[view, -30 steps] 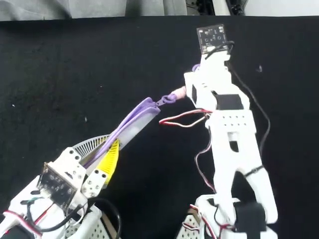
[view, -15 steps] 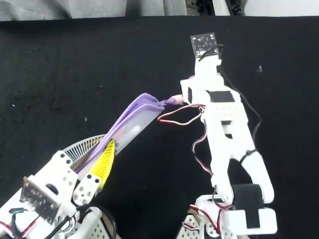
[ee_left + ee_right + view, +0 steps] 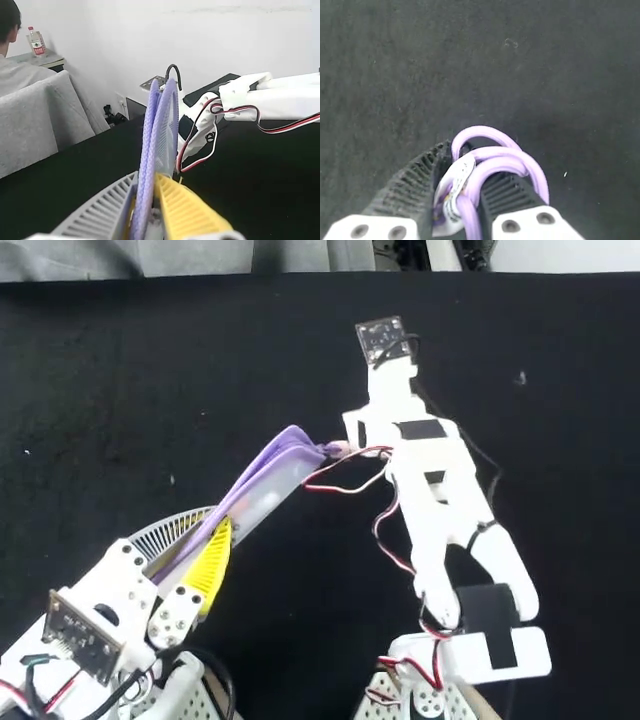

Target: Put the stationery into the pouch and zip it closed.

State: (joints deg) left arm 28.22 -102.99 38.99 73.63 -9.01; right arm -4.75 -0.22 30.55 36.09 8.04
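Pouch (image 3: 262,488) hangs edge-up above the table (image 3: 120,390), stretched between the two arms: the left gripper (image 3: 200,552) has its yellow and white fingers clamped on the near end, and the right gripper (image 3: 462,162) has its dark fingers pinched together on the lilac pull cord (image 3: 492,150) at the far end. Over the last second the right arm has swung inward towards the pouch, so the cord that showed as a loose loop between gripper and fabric is now tucked against the pouch's tip. The left arm has drawn back a little towards its base, and the pouch's top edge bows upward more than before. I read that as the zip being at or near the end of its run, so the closing is probably almost done, though its teeth cannot be made out from any angle. Whether the stationery is inside is hidden too: the pouch is seen nearly edge-on and its wall gives nothing away
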